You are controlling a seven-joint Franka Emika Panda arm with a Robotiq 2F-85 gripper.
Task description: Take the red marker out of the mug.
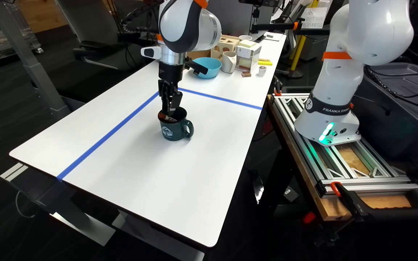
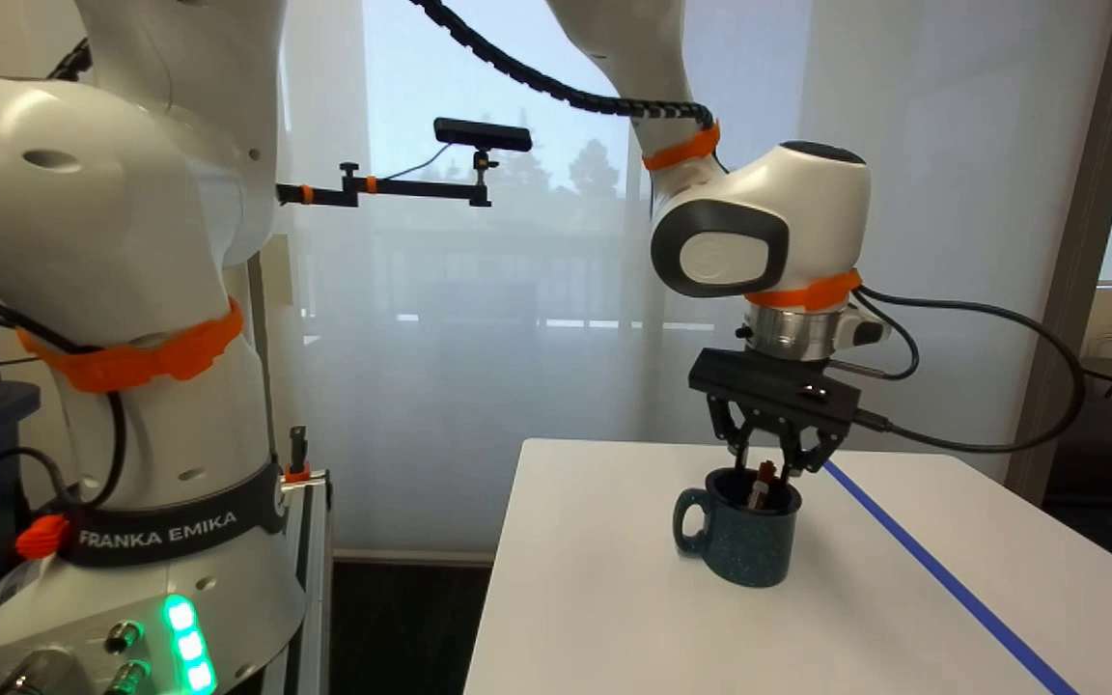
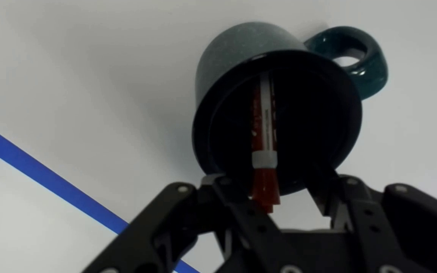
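The mug (image 1: 172, 130) stands upright on the white table; it also shows in an exterior view (image 2: 747, 545) and in the wrist view (image 3: 241, 47). The red marker (image 3: 266, 159) leans inside it, cap end up at the rim; the cap also shows in both exterior views (image 1: 166, 116) (image 2: 761, 487). My gripper (image 2: 764, 470) points down at the mug's mouth, fingers spread, with the marker's cap between them. In the wrist view, the left finger is close to the cap and the right finger is apart from it; contact on the left cannot be told. The fingertips are hidden in the dark mug.
Blue tape lines (image 1: 107, 136) run across the table. A light blue bowl (image 1: 209, 67), a white mug (image 1: 228, 61), boxes and small items stand at the table's far end. The mug's handle (image 2: 691, 521) sticks out towards the robot base.
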